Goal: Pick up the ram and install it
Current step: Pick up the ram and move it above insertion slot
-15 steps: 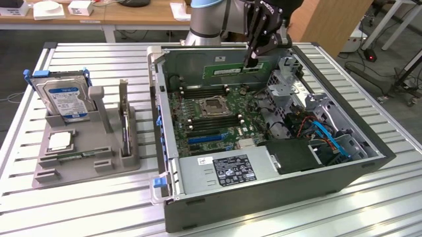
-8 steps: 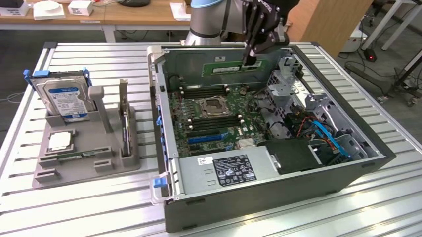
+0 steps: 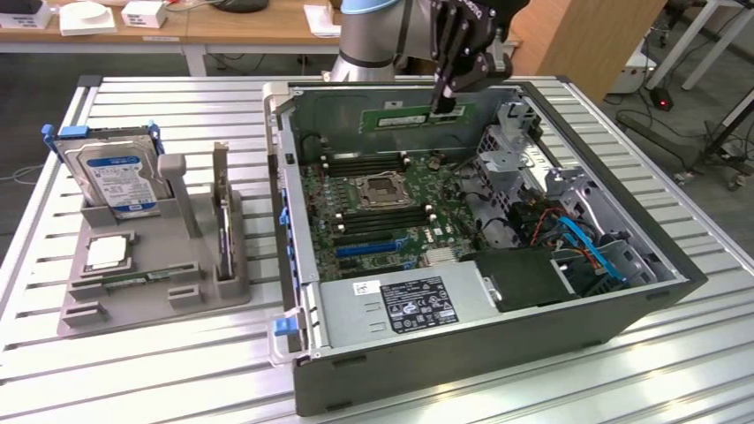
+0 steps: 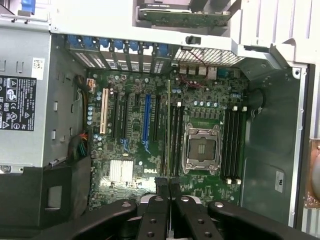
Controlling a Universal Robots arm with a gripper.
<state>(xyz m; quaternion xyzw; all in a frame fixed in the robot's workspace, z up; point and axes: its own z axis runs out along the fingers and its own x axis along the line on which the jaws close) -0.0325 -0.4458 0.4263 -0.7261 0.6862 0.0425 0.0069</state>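
Exterior view: gripper (image 3: 447, 109) in the upper middle of the frame, hanging over the far side of the open computer case (image 3: 471, 371); its fingers pinch the ram (image 3: 407, 116), a green stick held level, long side running across the frame, raised clear of the motherboard (image 3: 430, 221) and not seated in a slot; empty processor socket (image 3: 380, 190) lower in the frame, near the case's middle; grey holder (image 3: 154, 305) on the desk (image 3: 154, 380) at the exterior view's left, well apart from the gripper, carrying a hard drive (image 3: 118, 181) standing upright.

Wrist view: looking straight down into the case; fingers (image 4: 161, 192) pressed onto the ram (image 4: 168, 130), seen edge-on as a thin line; that line runs parallel to the dark memory slots (image 4: 177, 140) just beside it, the socket (image 4: 202, 147) on their other side.
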